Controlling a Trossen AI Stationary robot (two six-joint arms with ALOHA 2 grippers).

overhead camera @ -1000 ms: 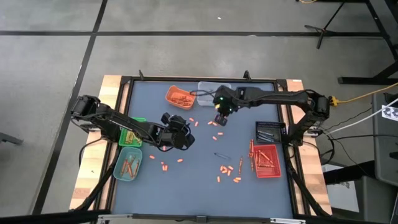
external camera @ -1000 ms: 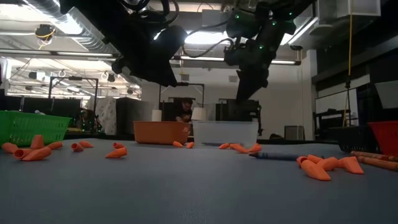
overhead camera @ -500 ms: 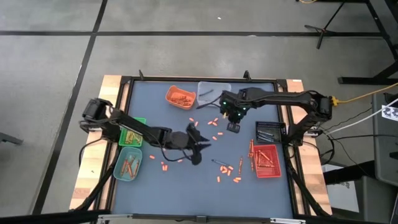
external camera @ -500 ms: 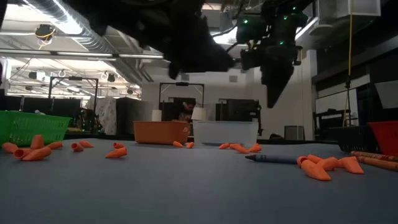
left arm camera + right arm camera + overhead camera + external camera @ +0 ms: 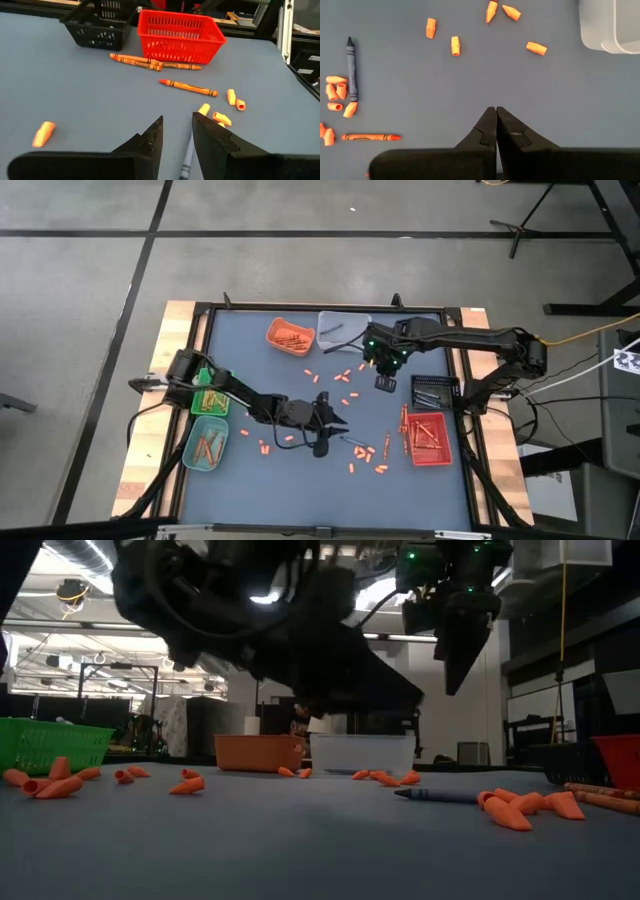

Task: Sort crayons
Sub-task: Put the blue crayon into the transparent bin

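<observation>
Reaching across the tabletop point(image 5: 250, 360), my left jaws point(image 5: 176, 131), slightly spread, have come from the middle of the table to hover over the blue-grey crayon point(image 5: 187, 156), likely the next pick. It lies thin and flat among orange crayon stubs point(image 5: 367, 467). My right jaws point(image 5: 496, 120), pressed together, have drifted toward the black basket point(image 5: 435, 392).

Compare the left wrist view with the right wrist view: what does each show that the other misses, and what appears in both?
Only the left wrist view shows the red basket, the black basket and the left gripper with its fingers apart. Only the right wrist view shows the clear tray and the right gripper with its fingers pressed together over bare table. Both show the dark blue-grey crayon, an orange crayon lying alone, and scattered orange crayon pieces.
</observation>
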